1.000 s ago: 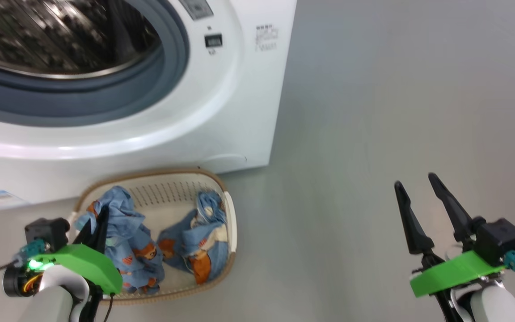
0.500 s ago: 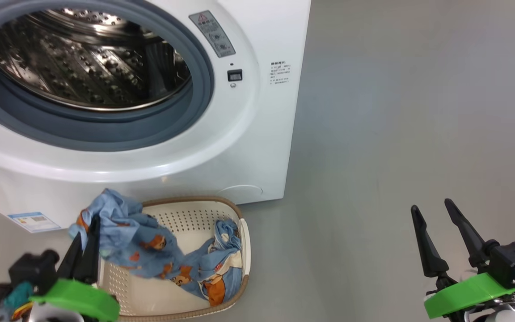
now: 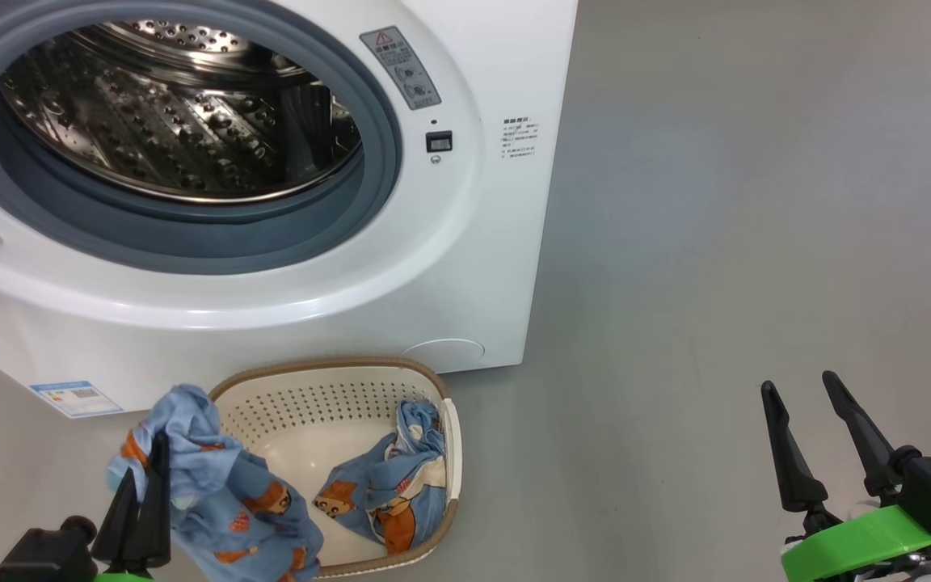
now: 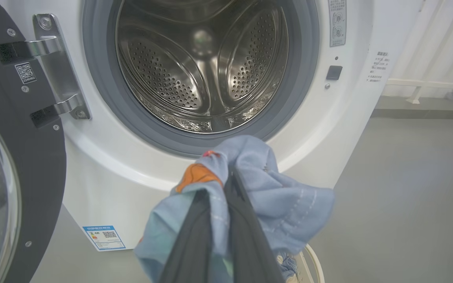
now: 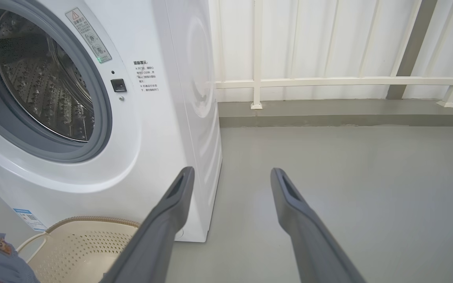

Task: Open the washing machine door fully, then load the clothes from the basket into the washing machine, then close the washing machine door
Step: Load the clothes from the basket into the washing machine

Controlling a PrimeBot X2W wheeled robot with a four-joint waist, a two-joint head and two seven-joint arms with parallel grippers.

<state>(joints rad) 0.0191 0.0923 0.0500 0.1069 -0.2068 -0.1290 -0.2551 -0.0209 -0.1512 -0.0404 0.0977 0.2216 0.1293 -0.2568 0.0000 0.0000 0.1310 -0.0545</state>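
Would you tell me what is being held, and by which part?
The left end effector pinches a bear-print garment by a bunched fold near its top; the right end effector holds nothing.

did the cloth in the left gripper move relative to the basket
Yes. A second ago the cloth lay inside the basket, on its left side; now, pinched in the shut left gripper, it hangs over the basket's left rim, lifted out.

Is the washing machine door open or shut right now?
Open: the washing machine door is swung aside on its hinge, leaving the steel drum exposed.
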